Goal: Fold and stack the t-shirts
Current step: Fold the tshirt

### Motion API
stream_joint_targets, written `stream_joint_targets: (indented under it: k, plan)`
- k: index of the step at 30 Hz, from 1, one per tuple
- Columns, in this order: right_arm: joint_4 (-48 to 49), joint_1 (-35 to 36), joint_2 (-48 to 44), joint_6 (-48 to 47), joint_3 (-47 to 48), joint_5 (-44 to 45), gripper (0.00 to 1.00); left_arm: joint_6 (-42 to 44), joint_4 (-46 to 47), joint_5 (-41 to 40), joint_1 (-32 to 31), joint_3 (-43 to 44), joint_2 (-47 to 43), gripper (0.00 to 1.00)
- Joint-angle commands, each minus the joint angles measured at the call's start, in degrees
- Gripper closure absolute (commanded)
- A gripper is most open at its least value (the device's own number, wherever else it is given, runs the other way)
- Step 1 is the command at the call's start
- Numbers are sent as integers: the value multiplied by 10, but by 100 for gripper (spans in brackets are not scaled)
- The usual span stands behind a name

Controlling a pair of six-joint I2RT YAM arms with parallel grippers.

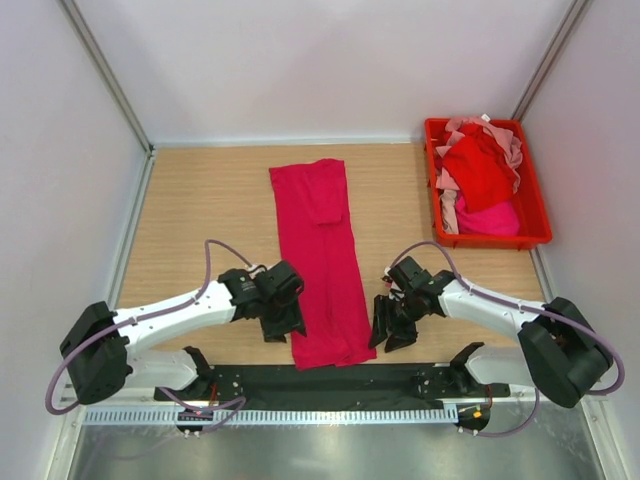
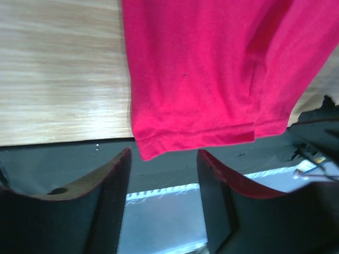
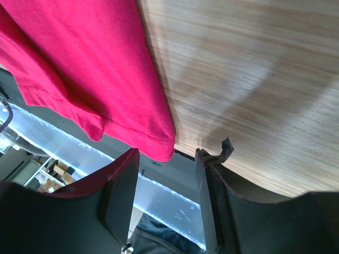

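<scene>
Now we see one crimson t-shirt on the table, folded into a long narrow strip down the middle of the top view. Its near hem runs past the wooden edge onto the black strip at the bottom. Bare wood lies open on both sides, widest at the left of the frame.

Our left hand sits just left of the hem's lower corner, fingers spread and nothing between them. Our right hand, just right of the hem, is likewise spread and empty. Whether either touches cloth we cannot tell.

One red bin at upper right holds a heap of a red t-shirt, a magenta t-shirt and pale pink cloth.
</scene>
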Motion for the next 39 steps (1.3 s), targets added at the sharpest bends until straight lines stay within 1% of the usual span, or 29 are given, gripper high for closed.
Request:
stream_joint_targets:
  k: [1,5,8,12,16,20,25,30,36,39]
  plan:
    - [8,8,-18,19,-6,7,47,-71,-23,-10,-5,-12,-14,49]
    - [-2,12,-25,20,-6,23,47,-97,-17,20,-7,-41,-15,56]
    - [-6,12,-22,19,-4,24,47,-114,3,40,-9,-69,-14,57]
    - [-10,12,-35,18,4,31,47,-140,46,50,-17,-93,-14,56]
    - [-15,13,-37,15,4,38,47,-148,58,51,-23,-90,0,52]
    - [-13,12,-41,14,-3,40,47,-154,72,61,-39,-82,31,51]
    - [-14,13,-46,13,-5,46,47,-157,69,72,-56,-70,60,52]
    - [-10,12,-44,14,-13,42,47,-171,59,62,-58,-72,56,53]
    - [-6,12,-41,6,-25,30,47,-170,66,50,-58,-74,52,62]
    - [0,13,-33,2,-31,24,48,-168,72,51,-58,-75,52,71]
